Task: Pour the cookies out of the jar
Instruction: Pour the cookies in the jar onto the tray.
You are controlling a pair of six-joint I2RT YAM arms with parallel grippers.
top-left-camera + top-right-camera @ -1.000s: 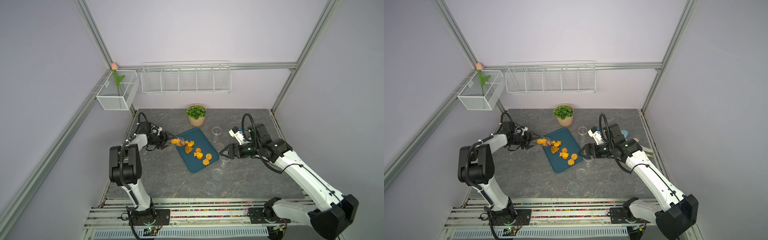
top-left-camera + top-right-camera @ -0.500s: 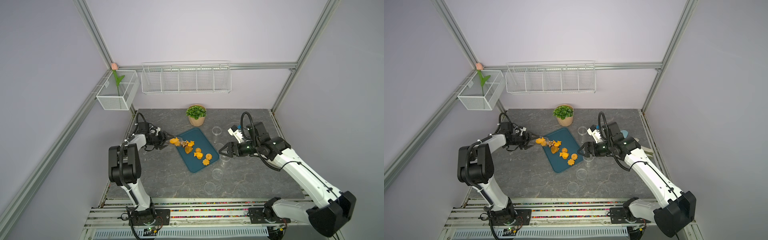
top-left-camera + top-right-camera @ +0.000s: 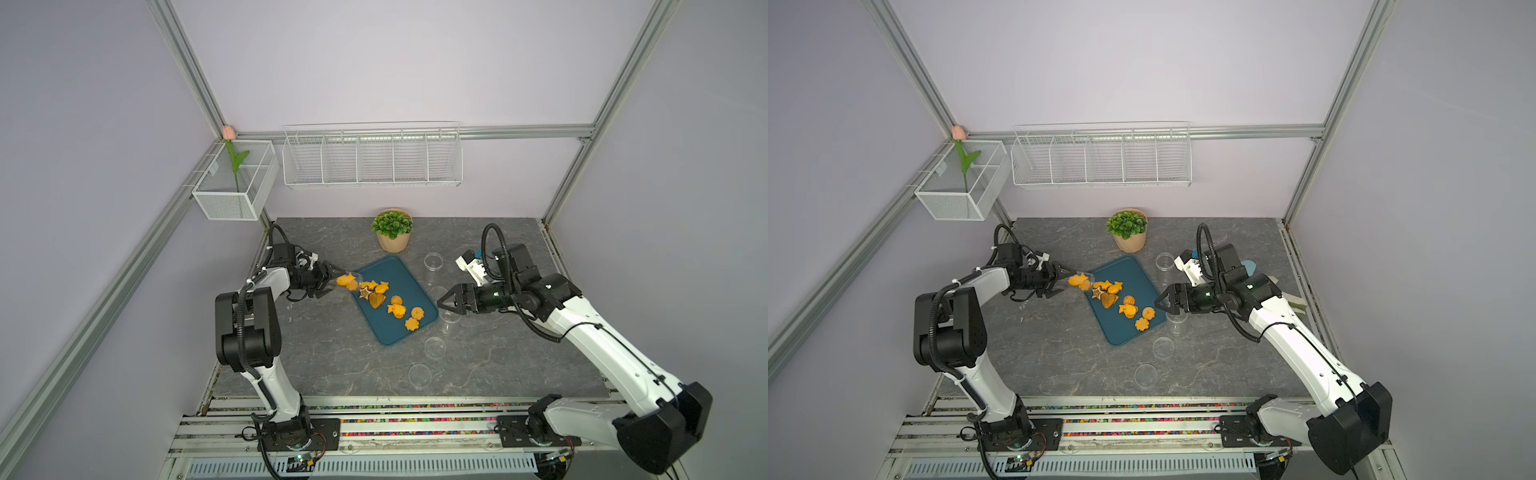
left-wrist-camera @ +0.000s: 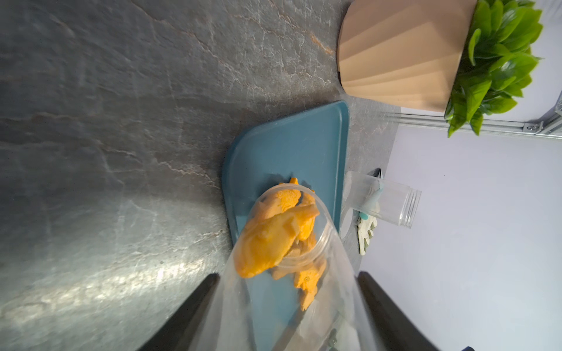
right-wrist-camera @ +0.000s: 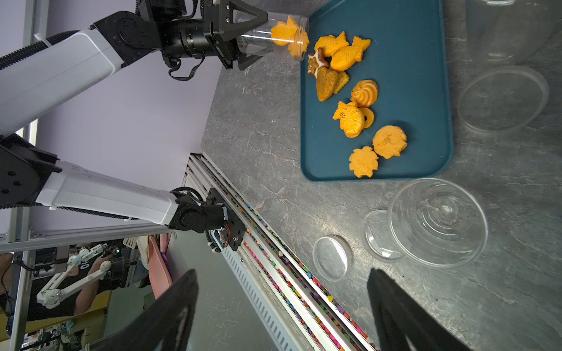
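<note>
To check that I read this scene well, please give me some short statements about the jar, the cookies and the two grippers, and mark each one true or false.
1. The left gripper holds the jar tilted, mouth toward the tray. True.
2. Several cookies lie on the tray. True.
3. The jar is empty. False: some cookies sit at its mouth.
4. The right gripper grips the tray. False: it is open and holds nothing.
5. The plant stands on the tray. False: it stands on the table, beyond the tray.
</note>
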